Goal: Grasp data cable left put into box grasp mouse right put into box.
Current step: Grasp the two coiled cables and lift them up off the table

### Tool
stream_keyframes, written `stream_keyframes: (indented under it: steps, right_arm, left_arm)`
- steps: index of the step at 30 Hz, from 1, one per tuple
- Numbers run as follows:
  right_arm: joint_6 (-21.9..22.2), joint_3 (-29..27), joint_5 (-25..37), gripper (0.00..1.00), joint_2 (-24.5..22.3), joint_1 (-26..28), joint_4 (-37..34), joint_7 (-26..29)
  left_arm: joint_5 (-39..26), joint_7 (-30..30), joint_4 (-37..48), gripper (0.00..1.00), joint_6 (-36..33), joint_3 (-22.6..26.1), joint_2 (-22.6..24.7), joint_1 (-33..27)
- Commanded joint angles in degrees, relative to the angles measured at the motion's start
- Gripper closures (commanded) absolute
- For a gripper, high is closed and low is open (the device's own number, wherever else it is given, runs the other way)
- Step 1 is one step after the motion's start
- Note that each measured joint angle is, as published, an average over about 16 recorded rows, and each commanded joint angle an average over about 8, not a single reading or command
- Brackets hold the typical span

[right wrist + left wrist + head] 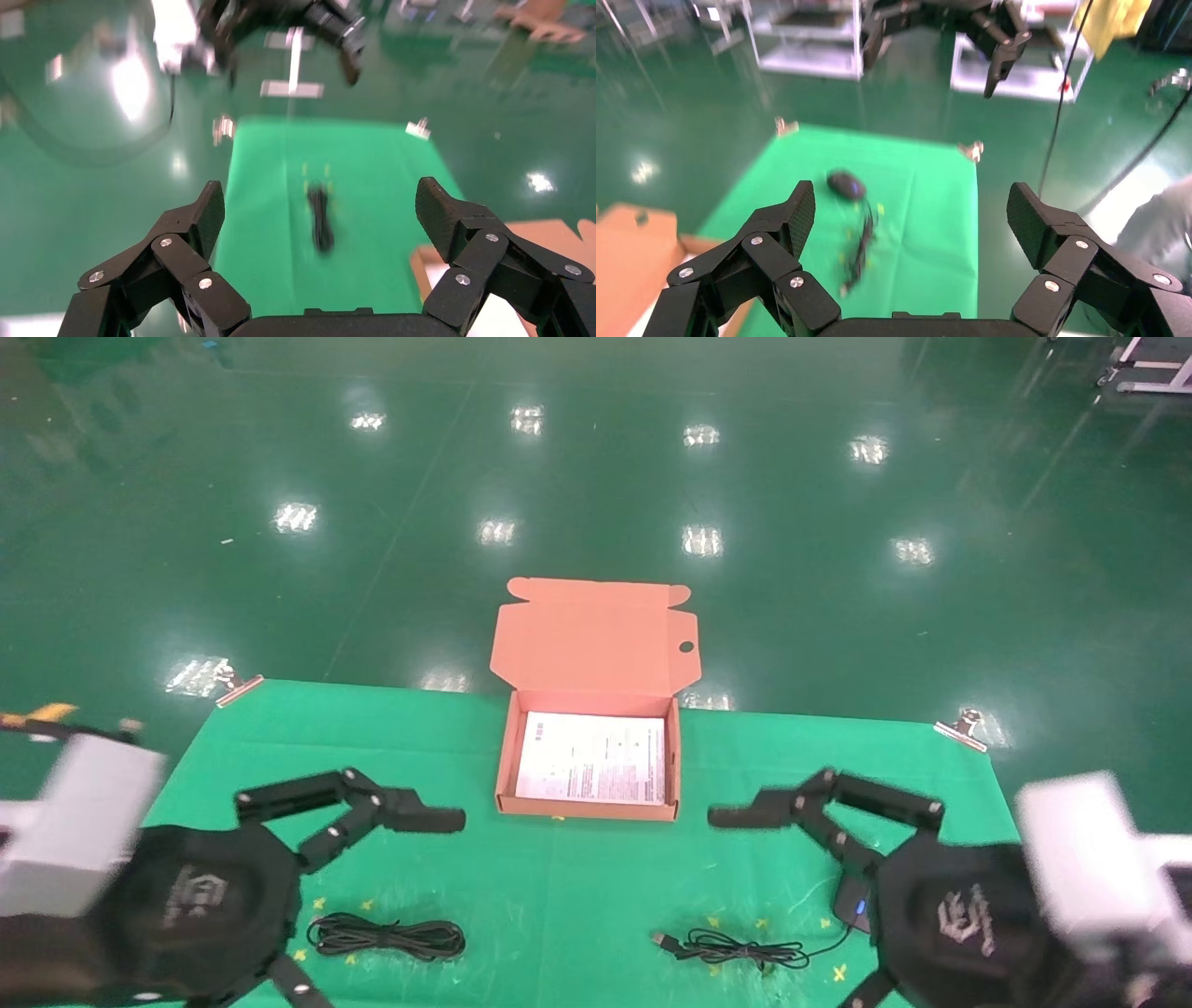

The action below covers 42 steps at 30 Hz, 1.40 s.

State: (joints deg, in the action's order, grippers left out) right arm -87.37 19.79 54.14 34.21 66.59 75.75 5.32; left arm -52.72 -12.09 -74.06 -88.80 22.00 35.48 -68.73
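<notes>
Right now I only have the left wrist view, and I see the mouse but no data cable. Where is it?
Observer: The head view shows the data cable coiled on the green mat, near the front edge on the robot's left, close to the open left tool.
Operator: Is the box ready?
Observer: Yes. The box sits at the mat's far middle with its lid flap up, and a printed sheet lies flat inside.
Operator: And the right tool?
Observer: The right tool is open and empty. In the head view its body partly covers the mouse.
</notes>
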Motion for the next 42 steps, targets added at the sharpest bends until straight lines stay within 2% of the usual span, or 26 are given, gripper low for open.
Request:
stream_keyframes:
  steps: [1,14,22,31,36,42]
  right_arm:
    - [-0.6,0.8,3.2,0.0,-0.3,1.3,0.8,-1.2]
    - [-1.4,14.6,28.3,0.0,4.2,14.2,2.2,-15.7]
    - [-0.8,21.4,34.4,0.0,7.5,16.4,2.0,-21.6]
    - [3.5,25.4,42.0,0.0,9.4,15.1,1.8,-20.8]
    - [7.3,26.8,47.8,0.0,10.5,13.4,1.7,-18.7]
    - [13.6,28.6,57.5,0.0,12.3,10.4,1.7,-13.3]
  left_arm:
    - [-3.1,-0.9,0.1,0.0,-0.9,1.7,0.2,-2.1]
    - [-24.3,-4.1,-1.6,0.0,-1.8,20.0,4.6,-17.6]
    - [-35.9,-6.4,-2.0,0.0,-0.6,30.5,8.9,-23.7]
    - [-48.2,-12.3,-2.1,0.0,4.2,35.9,12.5,-23.2]
    - [-51.8,-15.4,-0.9,0.0,6.9,36.9,14.2,-21.6]
    - [-54.4,-16.6,3.2,0.0,10.0,37.8,16.3,-19.6]
